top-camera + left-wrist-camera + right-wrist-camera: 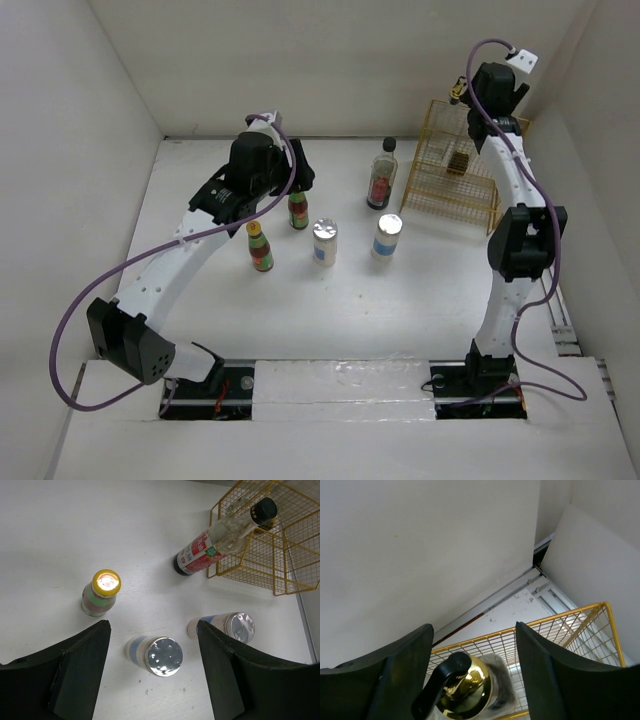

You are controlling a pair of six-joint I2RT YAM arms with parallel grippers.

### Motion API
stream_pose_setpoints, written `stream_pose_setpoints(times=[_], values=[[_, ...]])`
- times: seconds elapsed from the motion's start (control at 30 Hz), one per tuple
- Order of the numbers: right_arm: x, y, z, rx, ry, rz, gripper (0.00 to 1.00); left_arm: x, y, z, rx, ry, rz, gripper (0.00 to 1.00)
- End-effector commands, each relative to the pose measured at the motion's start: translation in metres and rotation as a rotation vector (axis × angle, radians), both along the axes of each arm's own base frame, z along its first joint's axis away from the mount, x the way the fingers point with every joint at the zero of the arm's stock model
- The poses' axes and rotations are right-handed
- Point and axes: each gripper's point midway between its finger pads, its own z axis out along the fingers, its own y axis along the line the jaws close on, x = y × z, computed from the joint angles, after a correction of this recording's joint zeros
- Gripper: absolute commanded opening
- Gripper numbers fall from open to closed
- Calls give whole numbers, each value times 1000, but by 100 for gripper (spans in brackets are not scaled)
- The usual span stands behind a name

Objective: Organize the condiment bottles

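Note:
My left gripper (152, 630) hangs open, well above a white silver-lidded shaker (159, 655) that shows between its fingers without touching them. A second shaker (230, 627) stands to the right, and a red-labelled bottle with a yellow cap (102, 591) to the left. A black-capped clear bottle (220, 537) stands beside the yellow wire rack (290, 555). From above I see both red bottles (298, 210) (261, 247). My right gripper (474, 630) is open around a gold-topped bottle (465, 687) with a black spout, which stands in the rack (560, 625).
White walls enclose the table on three sides. The rack (455, 185) sits in the back right corner, close to the wall and a metal rail (495, 602). The left arm (190, 240) reaches diagonally over the left half of the table.

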Motion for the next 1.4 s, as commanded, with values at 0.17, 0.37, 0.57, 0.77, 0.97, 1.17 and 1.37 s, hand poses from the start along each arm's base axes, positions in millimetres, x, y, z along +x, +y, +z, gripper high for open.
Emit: stream_pose_setpoints(times=[0.17,0.37,0.57,0.77,0.97,1.17,1.37], values=[[-32,-3,129,12,-232,68,83,2,2,39,-44,-91,8,66],[-90,22,155,-2,-262,158,45,5,0,58,-56,-129,5,66],[-126,141,116,-63,-176,529,4,6,0,64,-66,-146,5,58],[-158,221,56,-33,-60,928,70,8,-1,60,-54,-142,2,27],[-143,239,-5,-81,121,1033,91,8,-3,63,-62,-150,-6,33],[-106,247,-24,-132,178,1052,90,6,-9,63,-77,-152,-38,36],[-90,258,-36,-151,169,1032,78,6,-9,54,-68,-136,-38,38]])
